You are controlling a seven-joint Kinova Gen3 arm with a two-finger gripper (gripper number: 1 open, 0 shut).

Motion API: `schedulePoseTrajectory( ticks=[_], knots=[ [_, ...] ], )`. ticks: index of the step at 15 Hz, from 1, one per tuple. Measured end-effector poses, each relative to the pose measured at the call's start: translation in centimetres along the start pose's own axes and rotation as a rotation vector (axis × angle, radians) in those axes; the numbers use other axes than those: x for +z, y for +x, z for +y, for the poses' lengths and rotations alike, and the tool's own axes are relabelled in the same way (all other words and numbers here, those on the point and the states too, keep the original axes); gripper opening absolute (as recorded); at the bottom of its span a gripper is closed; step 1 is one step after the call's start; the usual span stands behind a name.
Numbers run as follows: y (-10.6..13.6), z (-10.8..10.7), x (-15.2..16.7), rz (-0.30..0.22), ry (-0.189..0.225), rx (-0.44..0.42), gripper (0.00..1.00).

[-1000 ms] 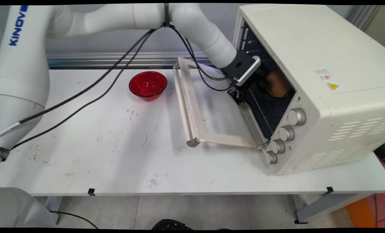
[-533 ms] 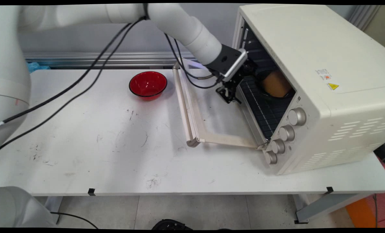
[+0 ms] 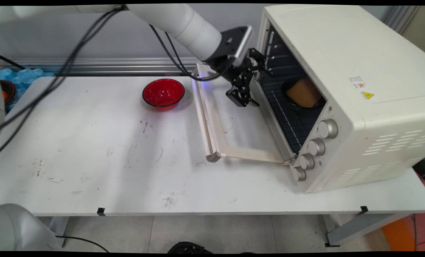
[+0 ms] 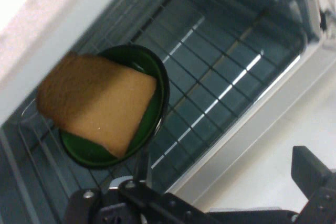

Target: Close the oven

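The hand hangs just outside the mouth of the oven, above the far part of the lowered oven door, which lies flat over the surface. Its two fingers stand apart with nothing between them; in the hand view one finger rises at the lower right and the dark linkage fills the bottom edge, well separated from it.

Inside the oven, on the wire rack, sits a dark green bowl with a slice of brown bread lying in it. The bread overhangs the bowl's rim on one side. The bowl rests toward the back of the rack, apart from the hand, and the hand touches neither bowl nor rack.

A red bowl stands upright on the surface beside the door's handle edge, near the back of the surface. Four round knobs run down the front of the oven at its near side. Black cables hang from the arm across the upper left. At the far left edge, beyond the surface, blue objects show, too indistinct to identify.
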Motion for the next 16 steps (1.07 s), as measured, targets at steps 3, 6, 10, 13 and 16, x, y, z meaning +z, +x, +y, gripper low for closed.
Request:
schedulePoseTrajectory(
  ticks=[3,6,10,13,16],
  knots=[
    [-0.1,0.4,-2.2,0.026,0.015,-0.124,1.00],
    [-0.4,0.9,-5.0,0.051,0.032,-0.259,1.00],
    [-0.8,1.5,-7.8,0.076,0.051,-0.386,1.00],
    [-1.1,2.2,-10.1,0.091,0.062,-0.471,1.00],
    [-2.1,3.6,-12.9,0.096,0.065,-0.560,1.00]
  ],
)
